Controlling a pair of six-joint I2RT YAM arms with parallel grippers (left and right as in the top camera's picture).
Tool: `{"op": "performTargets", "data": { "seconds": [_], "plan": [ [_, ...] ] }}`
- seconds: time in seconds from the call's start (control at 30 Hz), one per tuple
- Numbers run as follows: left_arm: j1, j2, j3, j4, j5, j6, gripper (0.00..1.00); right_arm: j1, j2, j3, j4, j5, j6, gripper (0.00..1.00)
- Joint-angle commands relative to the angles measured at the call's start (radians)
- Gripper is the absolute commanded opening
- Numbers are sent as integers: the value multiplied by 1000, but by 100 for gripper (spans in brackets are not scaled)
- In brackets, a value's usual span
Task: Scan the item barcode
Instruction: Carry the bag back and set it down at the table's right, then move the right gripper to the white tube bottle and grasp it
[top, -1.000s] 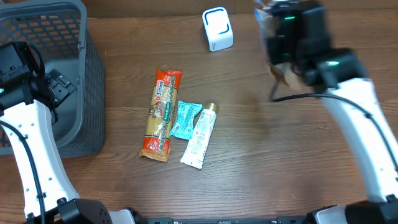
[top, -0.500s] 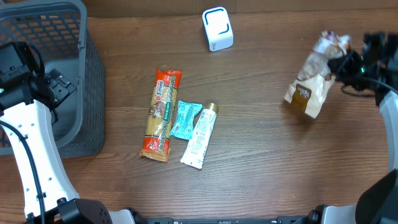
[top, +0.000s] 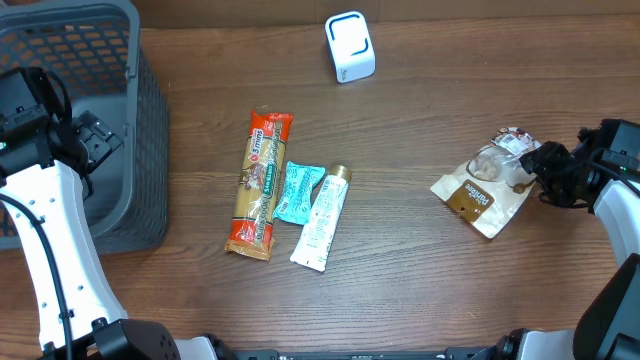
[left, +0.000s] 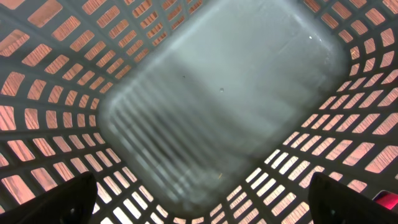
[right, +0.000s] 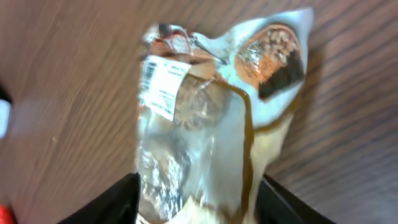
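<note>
Nearest, along the lower part of the overhead frame, the wooden counter (top: 400, 290) is bare apart from the white arm links rising at lower left and lower right. Just beyond, left of centre, three items lie side by side: a white tube (top: 321, 218), a teal packet (top: 298, 191) partly under the tube's upper end, and a long orange packet (top: 259, 184) touching the teal one on its left.

At the same depth on the right side of the frame lies the task's item, a clear snack bag (top: 485, 190) with a brown label, flat on the counter. The right tool (top: 545, 170) sits at the bag's right-hand end. In the right wrist view its two dark fingers (right: 118, 199) stand apart at the lower corners with the bag between them — released, not clamped. A white barcode label (right: 163, 87) shows on the bag at the upper left of that view.

On the left side of the overhead frame the left tool (top: 95, 140) hangs over the grey mesh basket (top: 140, 150). Its wrist view looks down onto the basket floor, with the fingers (left: 62, 199) spread wide and gripping nothing.

Farthest, at upper centre, stands a small white box (top: 349, 46) with a blue-rimmed face — well apart from the bag.
</note>
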Motion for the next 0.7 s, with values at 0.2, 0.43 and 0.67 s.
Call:
{"op": "performTargets", "data": {
  "seconds": [0.2, 0.43, 0.67],
  "plan": [
    [-2, 3, -5, -3, 9, -17, 99, 46, -9, 289, -293, -29, -37, 98],
    [-2, 3, -5, -3, 9, -17, 100, 206, -7, 374, -422, -201, -187, 100],
    [-2, 3, -5, -3, 9, -17, 100, 452, -6, 369, -431, -197, -214, 100]
  ]
}}
